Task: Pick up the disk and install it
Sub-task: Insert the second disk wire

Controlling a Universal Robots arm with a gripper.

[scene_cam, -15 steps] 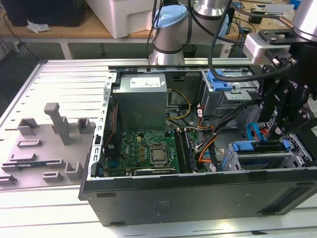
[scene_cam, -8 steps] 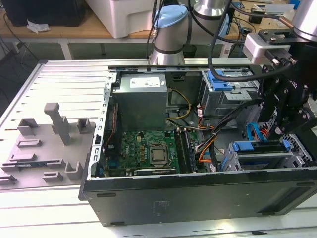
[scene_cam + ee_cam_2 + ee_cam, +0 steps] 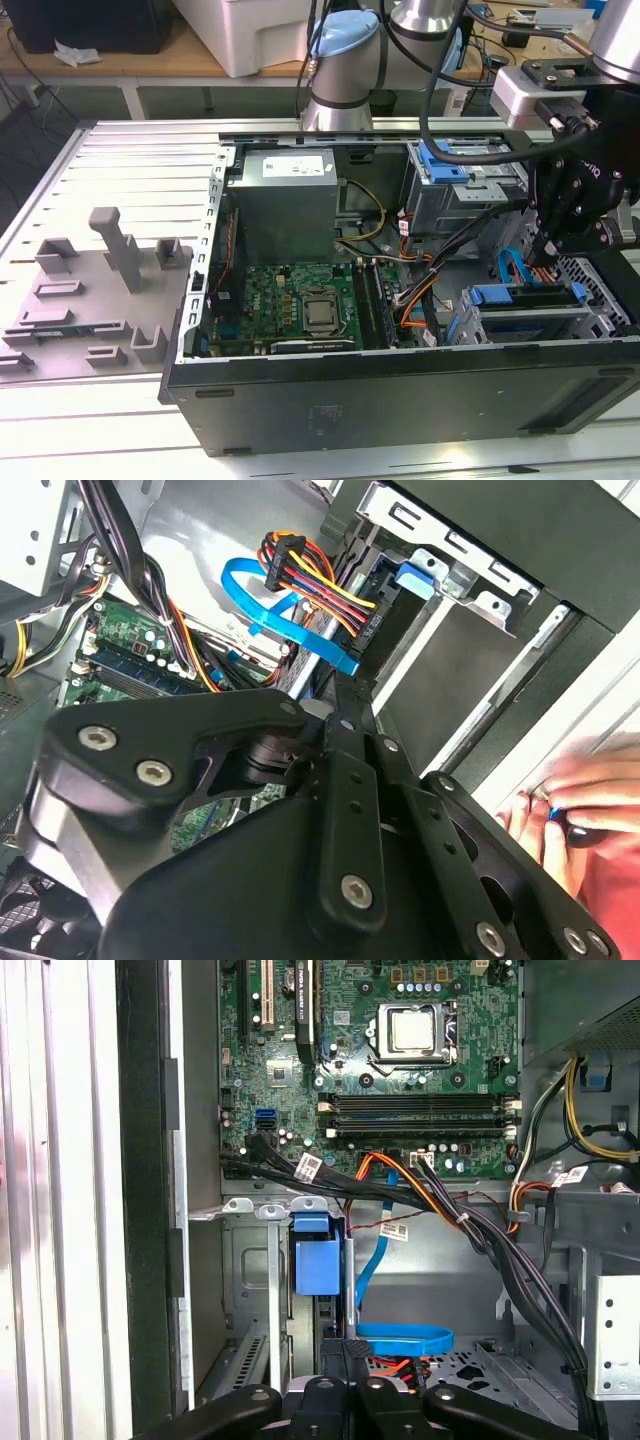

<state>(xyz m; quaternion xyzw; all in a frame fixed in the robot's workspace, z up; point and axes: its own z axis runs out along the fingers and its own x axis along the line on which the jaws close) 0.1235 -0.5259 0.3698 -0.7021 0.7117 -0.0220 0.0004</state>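
**A:** What's biggest in front of us?

**B:** One grey worktop (image 3: 120, 160). On it lies one open computer case (image 3: 400, 390), filling the middle and right of the exterior view. One arm (image 3: 345, 60) comes down from the top of the frame.

**A:** And inside the case?

**B:** One power supply (image 3: 285, 200) at upper centre and one green board (image 3: 290, 295) below it. There are two metal cages. The blue-handled one (image 3: 455, 180) sits at upper right, and the other (image 3: 480, 325) at lower right.

**A:** Where's the disk?

**B:** There's one disk (image 3: 530, 318), in that lower-right cage, with its blue carrier along its upper edge. Its long axis runs left to right across the frame, parallel to the case's near wall. In the first wrist view its blue tab (image 3: 318, 1260) stands up between the cage rails.

**A:** And the hand?

**B:** There's one hand (image 3: 545, 250), at the right edge of the frame. The disk lies just below it, slightly toward the lower left. I cannot tell whether the hand is spread or pinching anything.

**A:** Anything smaller?

**B:** One blue flat cable (image 3: 290, 610) loops beside the hand. A person's hand (image 3: 580, 810) shows in the second wrist view, beyond the case wall.
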